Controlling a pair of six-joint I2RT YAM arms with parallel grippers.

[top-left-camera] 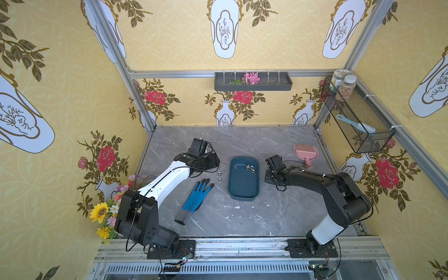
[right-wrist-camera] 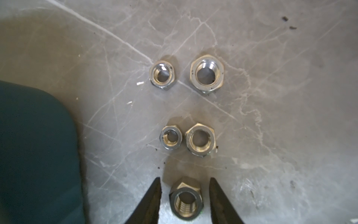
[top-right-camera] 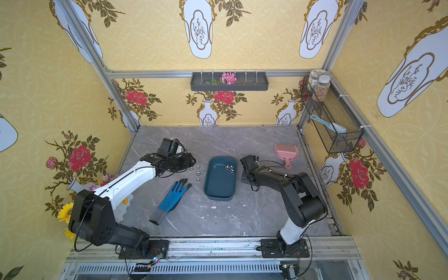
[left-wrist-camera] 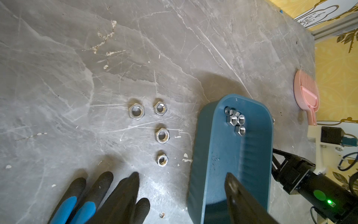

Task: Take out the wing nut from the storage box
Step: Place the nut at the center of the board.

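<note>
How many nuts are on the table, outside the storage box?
9 visible. Four nuts lie on the glove's side of the storage box. Five more lie on its other side, one between the right gripper's open fingers. Others may be hidden.

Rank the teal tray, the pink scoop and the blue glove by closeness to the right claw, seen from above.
From the right gripper, in a top view:
1. Storage box, just beside it, on its left.
2. Pink scoop, farther back, toward the right wall.
3. Blue glove, past the box, far left.
</note>
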